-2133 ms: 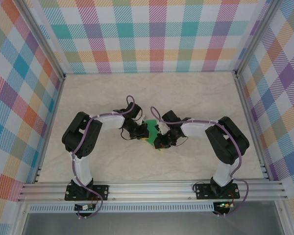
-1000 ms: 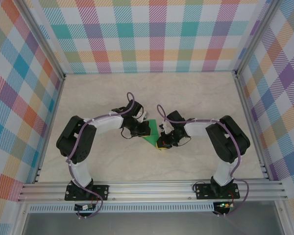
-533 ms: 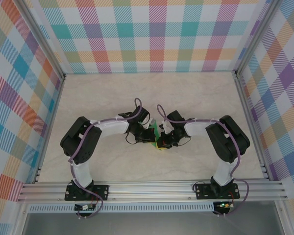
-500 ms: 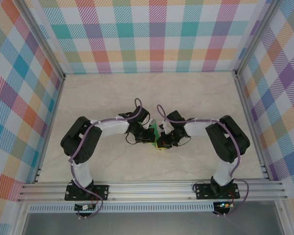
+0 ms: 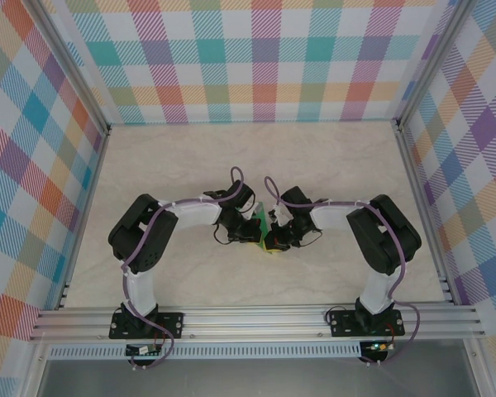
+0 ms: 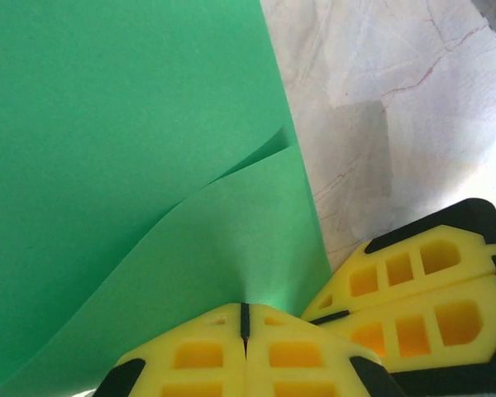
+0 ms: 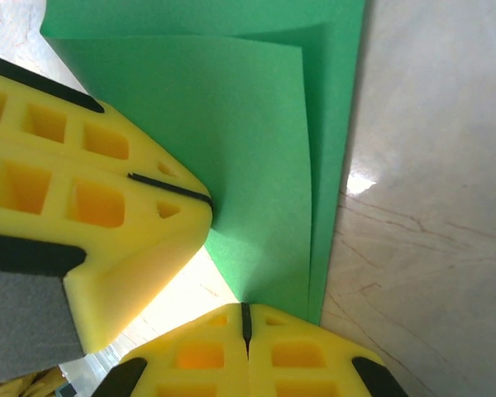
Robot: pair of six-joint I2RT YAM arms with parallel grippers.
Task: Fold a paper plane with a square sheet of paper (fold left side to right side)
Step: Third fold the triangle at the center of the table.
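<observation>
The left gripper [image 6: 244, 324] is closed tight, its yellow fingers pinching the near edge of the green paper [image 6: 116, 157]. The right gripper [image 7: 245, 322], equally closed, nips the paper's corner just beside it. The paper, folded in layers, lies mid-way across the table [image 5: 331, 165], between the two arms.

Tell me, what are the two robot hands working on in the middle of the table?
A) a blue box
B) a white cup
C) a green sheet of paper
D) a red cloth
C: a green sheet of paper, with overlapping folded layers, lies on the pale table. The shut yellow tips of the left gripper and the right gripper meet at its edge.
</observation>
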